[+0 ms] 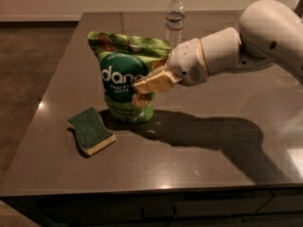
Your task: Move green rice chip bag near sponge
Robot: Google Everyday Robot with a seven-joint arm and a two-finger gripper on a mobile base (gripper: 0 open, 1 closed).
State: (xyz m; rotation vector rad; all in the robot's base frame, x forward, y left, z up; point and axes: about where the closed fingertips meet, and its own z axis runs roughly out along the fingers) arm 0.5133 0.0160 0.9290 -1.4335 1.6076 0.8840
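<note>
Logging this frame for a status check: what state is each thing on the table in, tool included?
green rice chip bag: upright on the table.
sponge: lying flat, green side up, near the bag.
water bottle: upright, capped, behind the bag.
tool: against the bag's front, above the table.

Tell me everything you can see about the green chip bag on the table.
The green rice chip bag is a glossy green stand-up pouch with white "dang" lettering on a dark green circle and pictured brown chips. Its top edge looks crumpled. It stands upright on the dark table. The gripper is against the bag's front, on the arm's side. The sponge lies close in front of the bag, and the water bottle stands behind it.
</note>
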